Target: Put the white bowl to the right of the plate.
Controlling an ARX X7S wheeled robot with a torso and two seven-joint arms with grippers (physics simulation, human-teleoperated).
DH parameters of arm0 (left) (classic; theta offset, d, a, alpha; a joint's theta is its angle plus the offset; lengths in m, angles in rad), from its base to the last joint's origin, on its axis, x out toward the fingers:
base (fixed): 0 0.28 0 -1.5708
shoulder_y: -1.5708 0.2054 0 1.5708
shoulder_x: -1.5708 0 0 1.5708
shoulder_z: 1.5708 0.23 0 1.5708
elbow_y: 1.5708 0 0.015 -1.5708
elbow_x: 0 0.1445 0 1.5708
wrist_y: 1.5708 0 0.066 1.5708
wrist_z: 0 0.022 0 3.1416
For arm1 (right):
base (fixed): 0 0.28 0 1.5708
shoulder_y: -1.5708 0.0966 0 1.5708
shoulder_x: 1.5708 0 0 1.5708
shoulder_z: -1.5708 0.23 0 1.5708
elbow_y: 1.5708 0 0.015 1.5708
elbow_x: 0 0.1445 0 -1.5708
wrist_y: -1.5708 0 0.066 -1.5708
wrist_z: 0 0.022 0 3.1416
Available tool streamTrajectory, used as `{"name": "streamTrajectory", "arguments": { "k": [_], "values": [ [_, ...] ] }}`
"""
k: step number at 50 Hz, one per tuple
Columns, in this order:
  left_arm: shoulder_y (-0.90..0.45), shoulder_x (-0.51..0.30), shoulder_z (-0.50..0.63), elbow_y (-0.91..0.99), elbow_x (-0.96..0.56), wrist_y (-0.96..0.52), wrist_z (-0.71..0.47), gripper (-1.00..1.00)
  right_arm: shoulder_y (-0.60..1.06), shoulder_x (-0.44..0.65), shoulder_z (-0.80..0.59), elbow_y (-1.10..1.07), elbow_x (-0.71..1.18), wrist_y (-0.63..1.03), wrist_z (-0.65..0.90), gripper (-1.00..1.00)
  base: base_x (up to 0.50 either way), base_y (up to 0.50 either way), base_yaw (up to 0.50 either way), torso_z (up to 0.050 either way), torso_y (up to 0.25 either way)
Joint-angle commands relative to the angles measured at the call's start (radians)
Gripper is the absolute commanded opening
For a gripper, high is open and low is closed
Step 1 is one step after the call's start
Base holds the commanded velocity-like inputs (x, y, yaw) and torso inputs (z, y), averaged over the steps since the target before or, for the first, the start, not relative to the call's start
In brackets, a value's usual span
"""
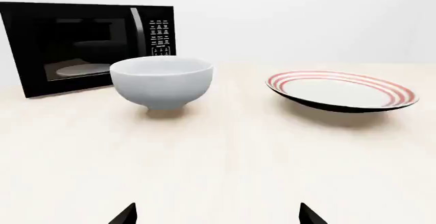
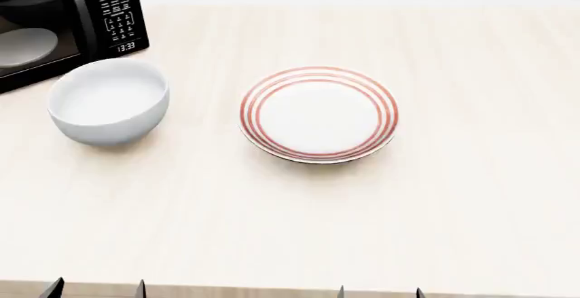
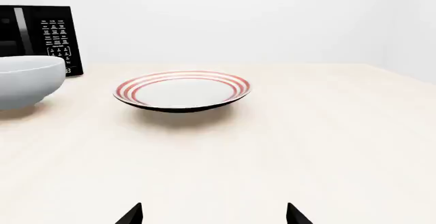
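On the table (image 2: 471, 196), the bowl (image 2: 109, 101) stands left of the plate (image 2: 319, 113), apart from it. The microwave (image 2: 64, 20) sits behind the bowl at the far left, a dish (image 2: 26, 45) inside it

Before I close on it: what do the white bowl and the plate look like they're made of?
The white bowl looks like glazed ceramic: plain glossy white, thick smooth rim, small foot. It could be melamine; a render can't settle that. The plate also reads as glazed ceramic, white with three thin red-orange rings at the rim and a dark underside in both wrist views. Both look hard, smooth and probably slippery.
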Motion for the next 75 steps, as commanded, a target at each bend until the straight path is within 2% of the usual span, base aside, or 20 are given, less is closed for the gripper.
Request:
{"name": "streamTrajectory", "arguments": {
  "k": [1,3,5,9,11,16,24,58,75],
  "values": [
    [-0.002,-0.011,0.011,-0.002,-0.011,-0.001,-0.011,1.00,0.003,0.010,-0.012,0.007,0.010,-0.005,0.012,1.00,0.00,0.00,0.00,0.000,0.000],
    [0.011,-0.022,0.023,0.032,-0.024,-0.024,-0.021,1.00,0.012,0.019,-0.013,-0.022,0.051,0.070,0.018,1.00,0.00,0.00,0.00,0.000,0.000],
    [0.019,-0.033,0.023,0.078,-0.031,-0.062,-0.034,1.00,0.023,0.024,-0.026,-0.042,-0.020,0.071,0.098,1.00,0.00,0.00,0.00,0.000,0.000],
    [0.031,-0.048,0.025,0.201,-0.033,-0.164,-0.059,1.00,0.043,0.042,-0.021,-0.173,0.007,0.259,0.102,1.00,0.00,0.00,0.00,0.000,0.000],
    [0.009,-0.054,0.021,0.289,-0.062,-0.269,-0.058,1.00,0.060,0.052,-0.005,-0.269,0.056,0.361,0.084,1.00,0.00,0.00,0.00,0.000,0.000],
    [-0.069,-0.069,0.015,0.445,-0.097,-0.471,-0.076,1.00,0.110,0.086,-0.021,-0.457,0.042,0.525,0.098,1.00,0.00,0.00,0.00,0.000,0.000],
    [-0.115,-0.081,0.005,0.597,-0.127,-0.618,-0.104,1.00,0.170,0.112,-0.039,-0.597,0.076,0.672,0.076,1.00,0.00,0.00,0.00,0.000,0.000],
    [-0.134,-0.124,0.041,0.687,-0.165,-0.672,-0.159,1.00,0.250,0.128,0.035,-0.706,0.191,0.773,0.092,1.00,0.45,0.21,0.00,0.000,0.000],
    [-0.132,-0.137,0.046,0.680,-0.182,-0.660,-0.174,1.00,0.250,0.144,0.018,-0.695,0.200,0.765,0.105,1.00,0.50,-0.10,0.00,0.000,0.001]
  ]
}}
